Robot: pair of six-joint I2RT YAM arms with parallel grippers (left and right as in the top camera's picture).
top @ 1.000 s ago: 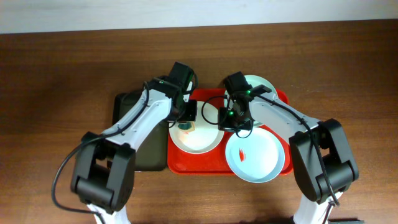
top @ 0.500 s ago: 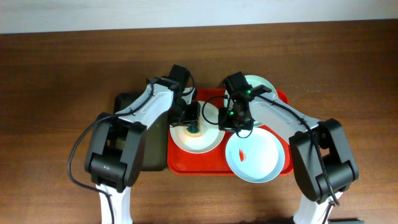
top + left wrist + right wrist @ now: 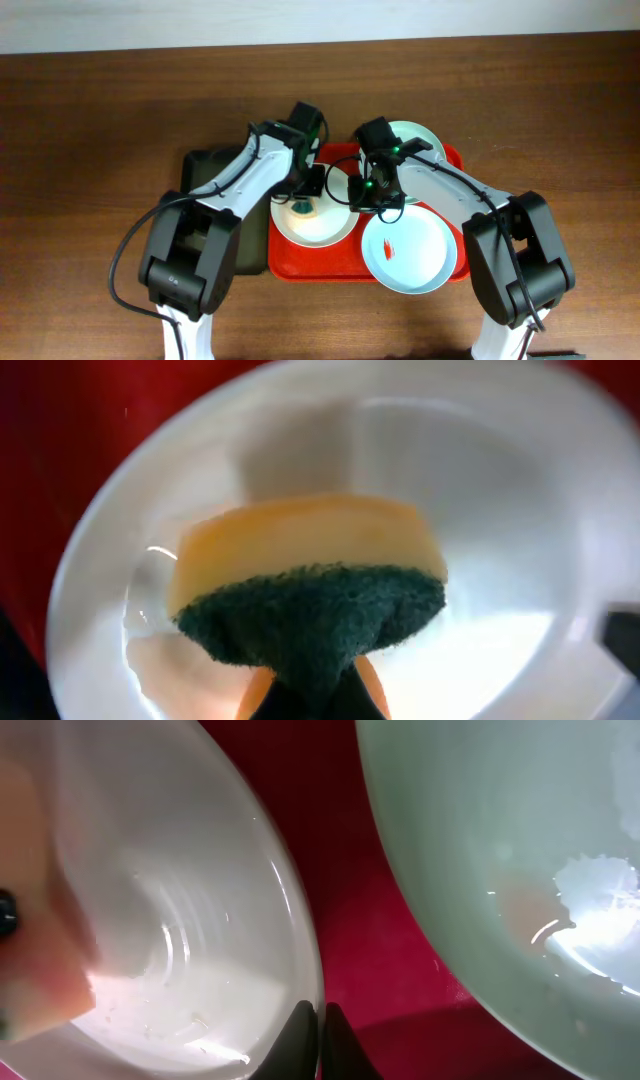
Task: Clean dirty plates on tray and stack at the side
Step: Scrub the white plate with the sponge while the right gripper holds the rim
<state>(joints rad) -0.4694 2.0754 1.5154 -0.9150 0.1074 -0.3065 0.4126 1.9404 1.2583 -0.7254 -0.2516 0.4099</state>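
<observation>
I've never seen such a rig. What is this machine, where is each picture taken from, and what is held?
Two robot arms stand at a table, each ending in a two-finger gripper. One picture looks down from above; the other two come from wrist cameras. A red tray carries a white plate, a smeared mint plate and a second mint plate; a dark tray lies beside it. The left gripper pinches a sponge over the white plate; the right gripper pinches that plate's rim.
</observation>
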